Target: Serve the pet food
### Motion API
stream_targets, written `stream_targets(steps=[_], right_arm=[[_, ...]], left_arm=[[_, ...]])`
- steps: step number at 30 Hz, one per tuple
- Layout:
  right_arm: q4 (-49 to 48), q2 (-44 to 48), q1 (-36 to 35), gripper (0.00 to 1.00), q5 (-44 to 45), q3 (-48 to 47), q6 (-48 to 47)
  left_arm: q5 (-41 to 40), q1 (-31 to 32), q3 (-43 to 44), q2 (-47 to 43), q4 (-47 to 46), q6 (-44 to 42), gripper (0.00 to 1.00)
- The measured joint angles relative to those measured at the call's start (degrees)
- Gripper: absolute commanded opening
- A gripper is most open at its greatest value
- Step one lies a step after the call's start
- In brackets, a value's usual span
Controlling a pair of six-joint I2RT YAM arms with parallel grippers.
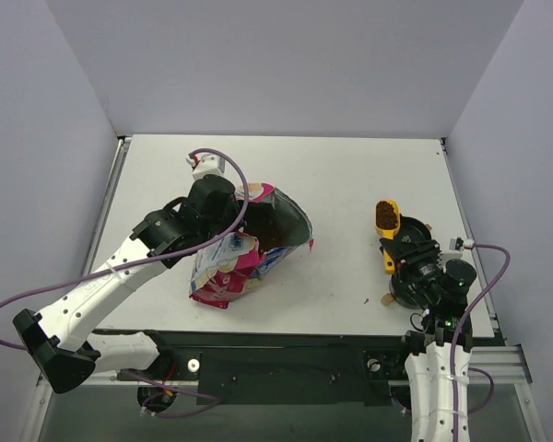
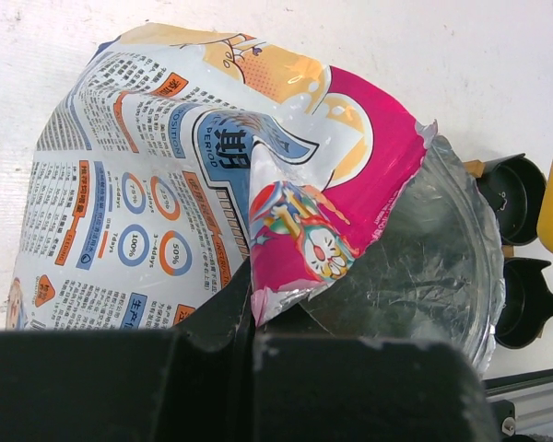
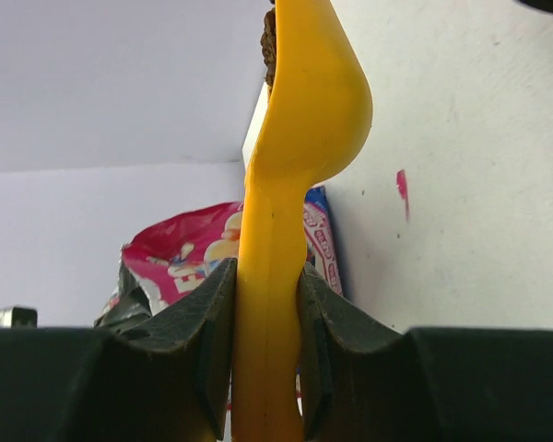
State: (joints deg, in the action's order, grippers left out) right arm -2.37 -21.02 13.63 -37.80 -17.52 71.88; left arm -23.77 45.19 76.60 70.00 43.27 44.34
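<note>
The pet food (image 1: 384, 217) fills the bowl of the yellow scoop (image 3: 300, 129), right of the bag (image 1: 226, 276). The scoop's long axis runs away from the arm bases, bowl end farthest. The right gripper (image 3: 267, 331) clamps its handle; the left gripper (image 2: 253, 318) pinches the bag's open edge. White table (image 1: 350, 175), pale lavender walls (image 1: 286, 64).

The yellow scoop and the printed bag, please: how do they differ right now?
The yellow scoop is plain and smooth; the printed bag is crumpled, pink and blue. The scoop carries brown kibble in the right gripper; the bag's rim is pinched by the left gripper, mouth open. Both are gripped.
</note>
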Motion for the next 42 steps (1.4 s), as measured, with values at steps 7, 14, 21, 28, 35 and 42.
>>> stream_targets(steps=[7, 14, 21, 28, 35, 42], right_arm=[[3.7, 3.7, 0.7, 0.0, 5.8, 0.3, -1.2], [6.7, 5.0, 1.5, 0.0, 10.2, 2.0, -3.2], [10.8, 2.9, 2.1, 0.0, 13.5, 2.3, -5.2], [15.6, -3.7, 4.4, 0.0, 15.1, 0.7, -8.5], [19.1, -12.1, 5.6, 0.0, 15.1, -5.3, -12.2], [26.4, -21.9, 5.8, 0.0, 15.5, -14.4, -17.1]], left_arm=[[1.0, 0.0, -1.0, -0.7, -1.2, 0.2, 0.0], [1.5, 0.0, -1.0, -0.9, -1.3, 0.2, 0.0], [1.6, 0.0, -1.0, -0.9, -1.3, 0.0, 0.0], [1.6, -0.1, -1.3, -1.3, -1.3, 0.0, 0.0], [1.7, -0.1, -1.4, -1.7, -1.0, 0.0, 0.0], [1.7, -0.1, -1.4, -1.7, -1.1, 0.0, 0.0]])
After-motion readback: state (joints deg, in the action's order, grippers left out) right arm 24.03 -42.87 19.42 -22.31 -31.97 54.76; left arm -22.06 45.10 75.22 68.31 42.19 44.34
